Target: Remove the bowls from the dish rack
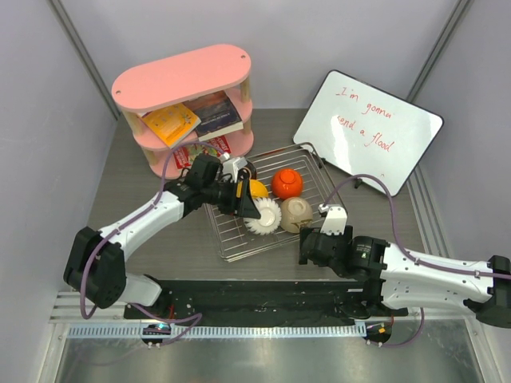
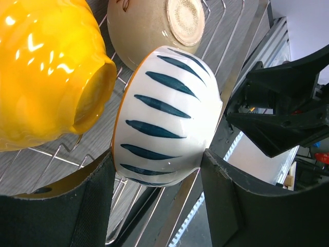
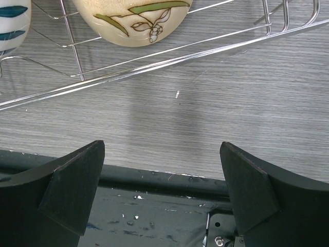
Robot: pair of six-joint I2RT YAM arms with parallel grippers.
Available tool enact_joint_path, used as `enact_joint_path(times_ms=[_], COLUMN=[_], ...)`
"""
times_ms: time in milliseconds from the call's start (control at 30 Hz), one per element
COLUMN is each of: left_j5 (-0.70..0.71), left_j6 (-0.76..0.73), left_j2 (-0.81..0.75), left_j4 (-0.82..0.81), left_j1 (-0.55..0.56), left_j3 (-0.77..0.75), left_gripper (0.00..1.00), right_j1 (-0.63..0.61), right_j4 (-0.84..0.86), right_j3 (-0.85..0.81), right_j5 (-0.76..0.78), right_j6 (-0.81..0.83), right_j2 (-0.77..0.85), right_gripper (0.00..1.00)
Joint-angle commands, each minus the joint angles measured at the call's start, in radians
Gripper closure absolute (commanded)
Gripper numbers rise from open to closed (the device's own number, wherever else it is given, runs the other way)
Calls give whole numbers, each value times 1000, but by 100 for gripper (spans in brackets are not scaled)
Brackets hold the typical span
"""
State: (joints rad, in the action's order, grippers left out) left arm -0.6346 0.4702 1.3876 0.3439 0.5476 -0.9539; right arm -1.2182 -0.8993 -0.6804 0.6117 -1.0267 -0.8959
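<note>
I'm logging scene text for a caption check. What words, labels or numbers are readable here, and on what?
"I'm gonna send a flood": red handwriting on the whiteboard.
Book covers on the pink shelf: too small to read.
The striped bowl and cream bowl: patterns only.

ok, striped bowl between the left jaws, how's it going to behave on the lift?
The striped bowl looks glazed and glossy, so probably rigid but slippery; the left jaws pinch its curved wall, so it could squirt out. It lies on its side in the dish rack, likely to roll if released. The yellow bowl sits close; it may get nudged.
</note>
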Motion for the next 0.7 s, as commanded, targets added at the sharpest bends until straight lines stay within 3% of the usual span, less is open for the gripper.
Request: enact_joint_path(times_ms=[0, 400, 667], left_j5=[-54, -33, 166], left_j6=[5, -5, -25], left_j2=[-51, -137, -229], left_j4=[-33, 76, 185], left_j1=[6, 6, 6], left_j3=[-52, -144, -141], left_gripper=[100, 100, 100], right_j1=[-3, -1, -1], right_j4=[-12, -55, -59], right_j3=[-25, -15, -24], right_j5=[59, 89, 102], right_j6=[-33, -73, -75], right_j2=[25, 91, 91], right_gripper=[0, 0, 0])
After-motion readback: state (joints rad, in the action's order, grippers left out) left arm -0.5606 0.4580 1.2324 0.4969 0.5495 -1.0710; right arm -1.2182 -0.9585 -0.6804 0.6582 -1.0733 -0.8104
